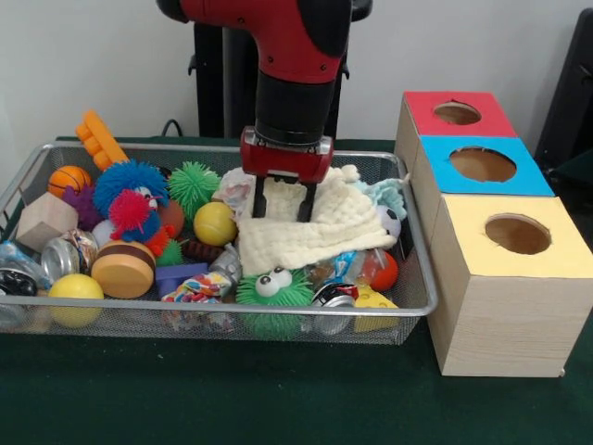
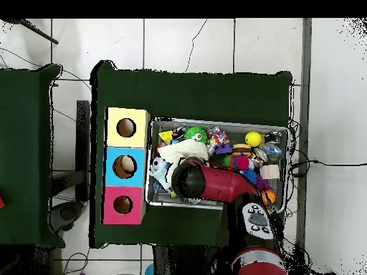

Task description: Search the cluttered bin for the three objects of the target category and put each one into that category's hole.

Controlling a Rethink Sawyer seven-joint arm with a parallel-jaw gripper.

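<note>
**Cloth may snag its neighbours on the lift**

Nearest, a green googly-eyed toy (image 1: 274, 287) and a can (image 1: 331, 295) sit touching the cloth's (image 1: 315, 232) front hem. Behind them the gripper (image 1: 283, 206) is down in the bin (image 1: 419, 278), open at the cloth. Lifted, the drape could drag them out, or slip free short of the holes.

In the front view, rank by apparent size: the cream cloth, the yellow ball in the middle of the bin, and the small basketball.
1. cream cloth, clearly largest.
2. yellow ball and small basketball: look alike; the basketball sits farther back, so unranked.
</note>
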